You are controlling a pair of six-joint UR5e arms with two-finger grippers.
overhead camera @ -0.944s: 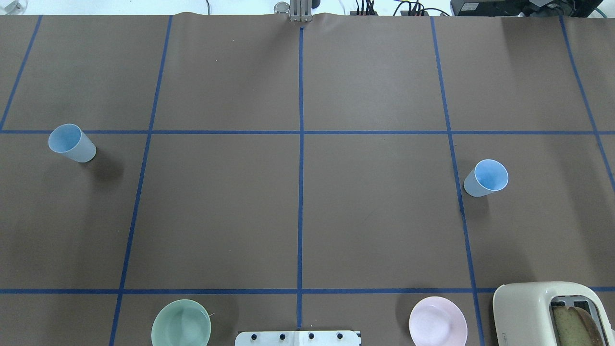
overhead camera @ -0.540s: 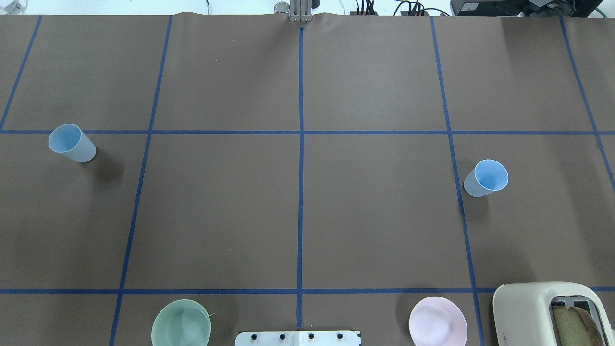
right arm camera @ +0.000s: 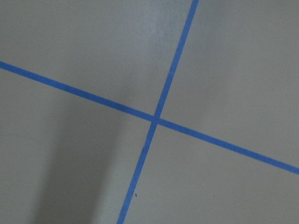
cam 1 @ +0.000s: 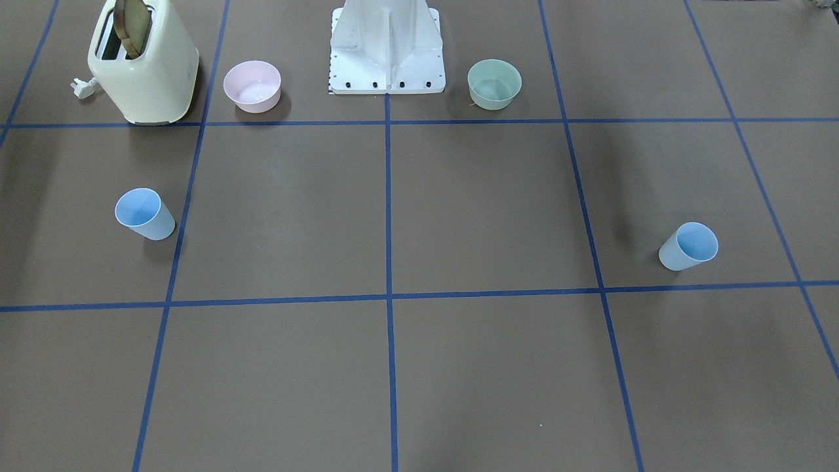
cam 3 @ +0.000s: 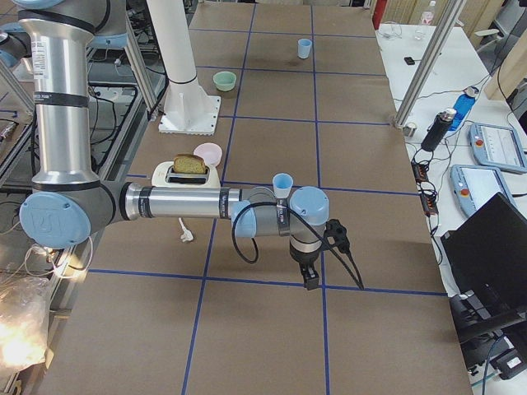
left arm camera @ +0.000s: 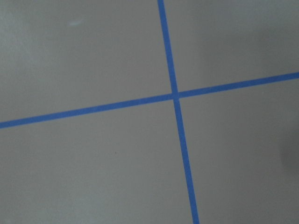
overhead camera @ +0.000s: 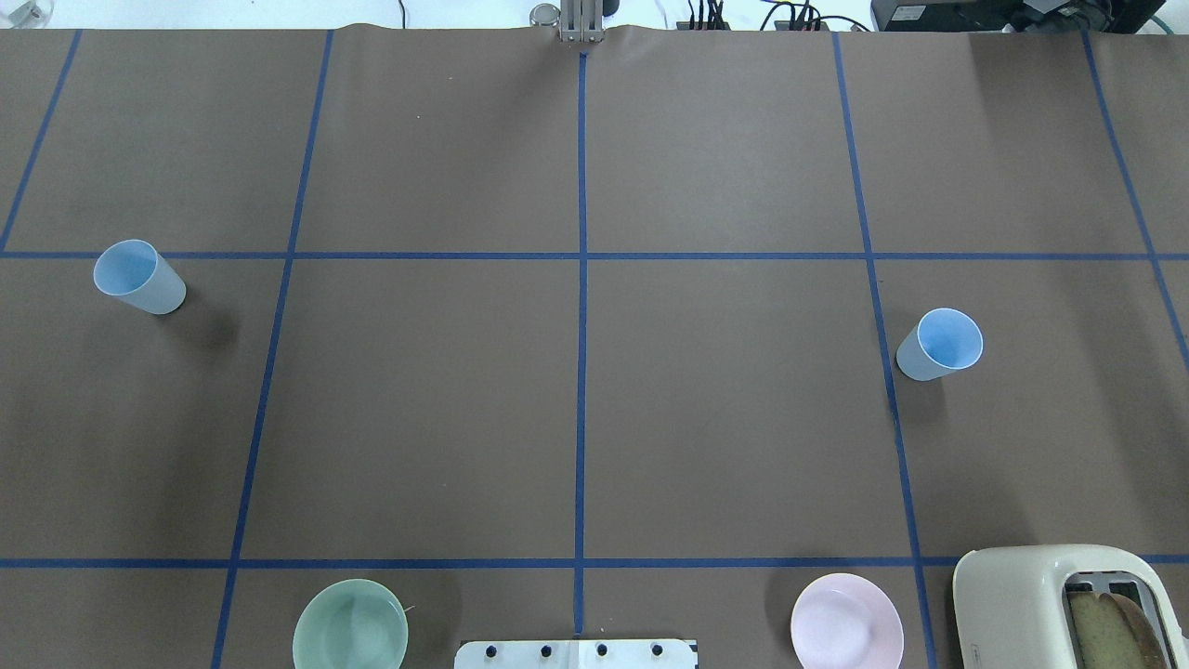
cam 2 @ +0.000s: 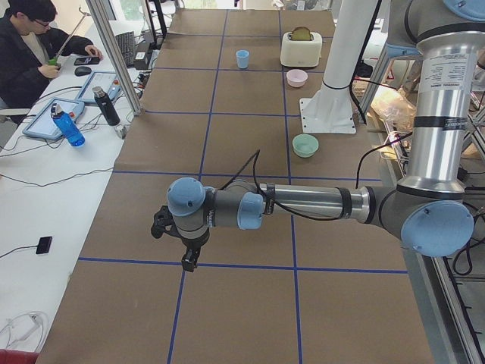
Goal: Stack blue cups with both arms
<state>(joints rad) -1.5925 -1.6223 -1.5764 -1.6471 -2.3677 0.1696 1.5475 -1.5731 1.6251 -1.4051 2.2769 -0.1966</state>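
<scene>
Two light-blue cups stand upright on the brown table, far apart. One cup [overhead camera: 139, 277] is at the left, but at the right in the front-facing view [cam 1: 688, 246] and far off in the exterior right view [cam 3: 305, 48]. The other cup [overhead camera: 940, 344] is at the right, but at the left in the front-facing view [cam 1: 144, 214]. My left gripper [cam 2: 189, 262] and right gripper [cam 3: 311, 280] show only in the side views, hanging over tape crossings near the table's ends. I cannot tell whether either is open or shut. Both wrist views show only table and blue tape.
A green bowl [overhead camera: 350, 624] and a pink bowl [overhead camera: 846, 622] flank the white pedestal base [overhead camera: 576, 653] at the near edge. A cream toaster [overhead camera: 1059, 604] with bread stands at the near right corner. An operator [cam 2: 30, 45] sits at a side desk.
</scene>
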